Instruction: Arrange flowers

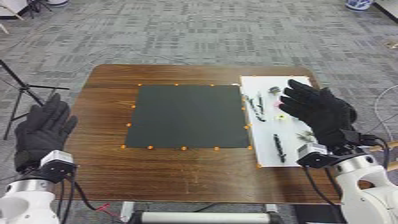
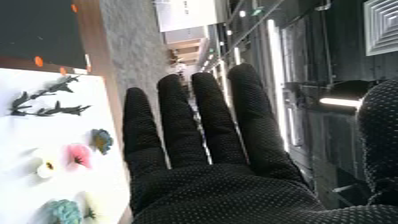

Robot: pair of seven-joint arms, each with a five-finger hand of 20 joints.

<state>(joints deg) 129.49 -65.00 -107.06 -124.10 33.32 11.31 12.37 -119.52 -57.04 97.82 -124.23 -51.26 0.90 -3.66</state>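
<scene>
The right hand is held over the right side of the table, above the white sheet's right edge; its fingers are straight and a little fanned, with the thumb well out to the side and nothing gripped. Closest to it on the sheet are the loose artificial flower heads: a pink one beside a cream one with a yellow centre, a grey-blue one towards the far edge, and a blue-green one towards the right edge. Dark leafy sprigs lie along the sheet's left edge, and another sprig lies near its near edge.

The step in hand looks to be picking up a first piece. Best to turn the palm down, come in from above and pinch a sprig mid-stem, or a flower low at its base, so the petals are not crushed. The heads sit close together, so trailing fingers could sweep a neighbour; lift straight up before crossing to the dark square, the likely place for the arrangement, and release low.

The left hand is at the table's left edge, fingers straight and slightly apart.
</scene>
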